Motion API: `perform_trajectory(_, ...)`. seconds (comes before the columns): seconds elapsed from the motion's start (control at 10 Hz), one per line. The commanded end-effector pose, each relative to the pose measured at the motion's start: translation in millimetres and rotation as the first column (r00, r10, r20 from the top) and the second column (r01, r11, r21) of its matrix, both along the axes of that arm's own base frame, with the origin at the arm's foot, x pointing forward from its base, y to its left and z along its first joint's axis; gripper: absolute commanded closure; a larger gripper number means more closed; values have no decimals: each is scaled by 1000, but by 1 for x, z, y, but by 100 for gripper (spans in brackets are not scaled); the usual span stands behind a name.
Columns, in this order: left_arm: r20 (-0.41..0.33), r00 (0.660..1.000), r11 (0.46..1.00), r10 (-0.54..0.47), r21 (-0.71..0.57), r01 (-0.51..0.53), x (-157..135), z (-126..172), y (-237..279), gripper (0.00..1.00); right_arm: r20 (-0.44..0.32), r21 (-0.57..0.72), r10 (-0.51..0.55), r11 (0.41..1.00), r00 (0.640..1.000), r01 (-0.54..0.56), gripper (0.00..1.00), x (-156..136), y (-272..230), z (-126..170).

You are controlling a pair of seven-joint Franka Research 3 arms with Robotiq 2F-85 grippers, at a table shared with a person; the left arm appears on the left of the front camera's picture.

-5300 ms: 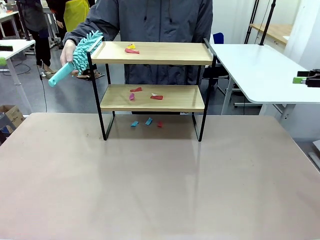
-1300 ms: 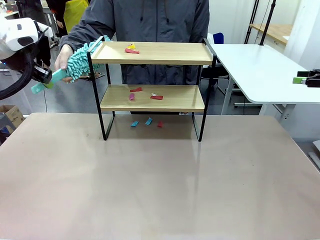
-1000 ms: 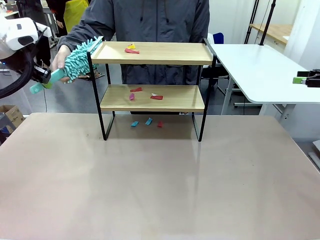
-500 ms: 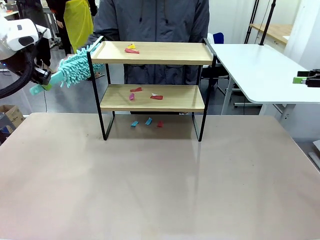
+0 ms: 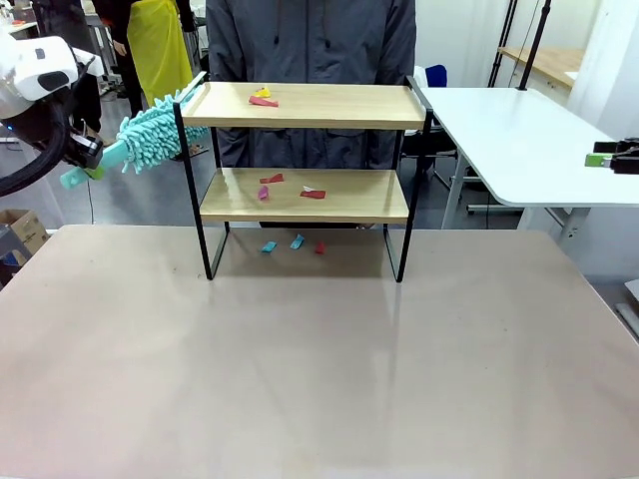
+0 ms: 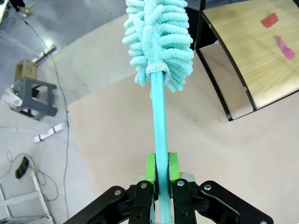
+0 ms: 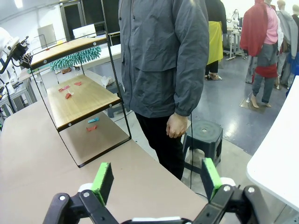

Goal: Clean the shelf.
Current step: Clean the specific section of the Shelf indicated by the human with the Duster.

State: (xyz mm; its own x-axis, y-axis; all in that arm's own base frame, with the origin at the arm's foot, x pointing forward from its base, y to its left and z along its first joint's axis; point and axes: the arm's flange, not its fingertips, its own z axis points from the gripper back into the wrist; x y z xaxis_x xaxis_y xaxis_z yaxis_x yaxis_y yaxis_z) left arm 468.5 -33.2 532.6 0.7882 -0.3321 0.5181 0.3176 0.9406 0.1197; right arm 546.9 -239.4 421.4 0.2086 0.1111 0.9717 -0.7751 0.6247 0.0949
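Two light wooden boards on a thin black frame are making up the shelf (image 5: 300, 121), which is standing at the 12 o'clock end of the table (image 5: 319, 379), directly in front of the person (image 5: 310, 50). Coloured scraps (image 5: 285, 187) are lying on the lower board (image 5: 349, 200). Two more are lying toward 9 o'clock on the top board (image 5: 339, 105), and a few are sitting on the table under the frame.

At 9 o'clock of the top board, the fluffy teal duster (image 5: 152, 134) is pointing its head at the side rail; whether it is touching the rail I cannot tell. The left gripper (image 6: 161, 169) is clamping the duster's handle between its green pads. It is gripping far down the stick, probably so that the head is able to sweep across the boards without the arm meeting the frame.

The right gripper (image 7: 156, 177) is hanging off at 3 o'clock with jaws spread wide and nothing between them, likely to be leaving the sweep unobstructed. The person's hand (image 7: 176, 126) is hanging loose behind the shelf.
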Motion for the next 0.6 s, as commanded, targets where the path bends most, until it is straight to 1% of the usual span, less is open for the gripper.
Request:
perform_trajectory(0.0, 18, 1000, 1000, 1, 4, -1, -1, 3, 1, 95, 2, -7, 0, 1000, 1000, 0, 0, 1, 1, 2)
perform_trajectory(0.1, 18, 1000, 1000, 1, 4, -1, -1, 3, 1, 95, 2, -7, 0, 1000, 1000, 0, 0, 1, 1, 2)
perform_trajectory(0.2, 0, 1000, 1000, 0, 0, 0, 0, 0, 0, 87, 2, -7, 0, 1000, 1000, 0, 0, 1, 1, 2)
perform_trajectory(0.3, -7, 998, 997, -63, 45, 63, -1, 14, 15, 87, 2, -7, 0, 1000, 1000, 0, 0, 1, 1, 2)
perform_trajectory(0.4, -4, 995, 988, -98, 119, 97, -2, 36, 34, 87, 2, -7, 0, 1000, 1000, 0, 0, 1, 1, 2)
perform_trajectory(0.5, -8, 991, 978, -132, 164, 131, -15, 49, 51, 87, 2, -7, 0, 1000, 1000, 0, 0, 1, 1, 2)
